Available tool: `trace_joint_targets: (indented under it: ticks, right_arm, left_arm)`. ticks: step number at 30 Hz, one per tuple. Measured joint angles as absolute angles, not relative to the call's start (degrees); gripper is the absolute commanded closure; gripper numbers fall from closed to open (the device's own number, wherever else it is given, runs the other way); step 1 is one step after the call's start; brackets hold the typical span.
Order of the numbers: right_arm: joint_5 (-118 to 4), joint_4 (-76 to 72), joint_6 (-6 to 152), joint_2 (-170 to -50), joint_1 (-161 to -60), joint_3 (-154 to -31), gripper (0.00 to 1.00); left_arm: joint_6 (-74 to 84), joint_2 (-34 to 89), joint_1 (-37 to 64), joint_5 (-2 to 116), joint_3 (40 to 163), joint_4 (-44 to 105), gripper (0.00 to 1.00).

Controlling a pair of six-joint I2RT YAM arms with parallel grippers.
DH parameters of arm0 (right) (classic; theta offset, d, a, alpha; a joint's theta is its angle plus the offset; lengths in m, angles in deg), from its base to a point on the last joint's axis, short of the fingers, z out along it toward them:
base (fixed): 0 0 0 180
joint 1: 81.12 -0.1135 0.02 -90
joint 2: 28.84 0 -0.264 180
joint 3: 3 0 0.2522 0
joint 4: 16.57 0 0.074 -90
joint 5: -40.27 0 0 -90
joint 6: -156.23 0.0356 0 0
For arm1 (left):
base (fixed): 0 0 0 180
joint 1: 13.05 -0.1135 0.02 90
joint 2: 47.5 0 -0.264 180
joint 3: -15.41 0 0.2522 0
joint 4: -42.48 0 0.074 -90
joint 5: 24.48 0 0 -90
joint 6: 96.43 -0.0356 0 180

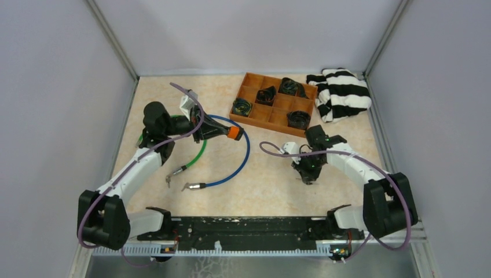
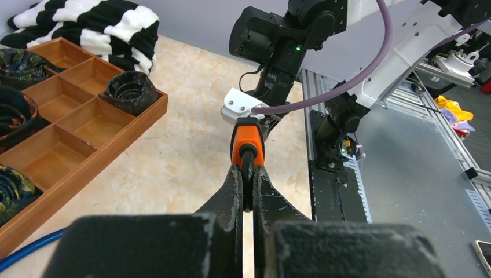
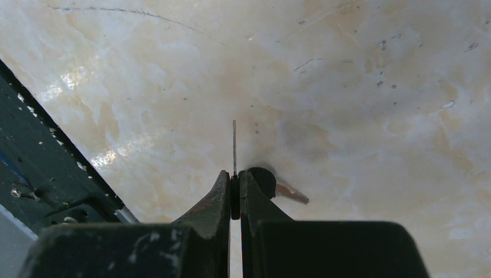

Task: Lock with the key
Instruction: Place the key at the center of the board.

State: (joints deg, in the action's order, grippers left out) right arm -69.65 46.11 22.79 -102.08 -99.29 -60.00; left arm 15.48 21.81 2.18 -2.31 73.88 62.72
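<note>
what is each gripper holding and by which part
The left gripper clamps the orange lock by its black shackle; the right gripper pinches the key by its head, blade out.

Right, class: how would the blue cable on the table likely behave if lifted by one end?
The blue cable lies in a smooth open curve, so it is probably springy rather than limp. Its metal tip would likely trail and swing.

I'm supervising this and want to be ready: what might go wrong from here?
1. The right gripper pinches the key at one end, so the thin blade may twist on contact.
2. The left gripper holds the orange lock near one end, so pushing may pivot it.
</note>
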Motion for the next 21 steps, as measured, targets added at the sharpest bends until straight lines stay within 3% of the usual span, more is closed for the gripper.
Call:
trace_joint_targets:
  ticks: [5, 7, 13, 21]
  right_arm:
    - [-68.6, 46.03, 22.81, -106.12, -98.55, -59.78, 0.78]
    - [-68.43, 46.07, 22.77, -106.97, -98.35, -59.78, 0.6]
    - [-69.52, 49.2, 23.34, -106.8, -98.18, -63.78, 0.32]
    - [-81.71, 51.43, 26.62, -102.05, -98.18, -81.68, 0.16]
  left_arm:
    - [12.05, 22.75, 2.18, -2.73, 74.49, 58.41, 1.0]
    - [11.08, 23.1, 2.18, -2.92, 74.58, 57.04, 1.0]
    - [8.33, 23.48, 2.18, -2.92, 74.69, 54.37, 1.0]
    - [6.98, 23.85, 2.27, -3.14, 74.69, 53.54, 1.0]
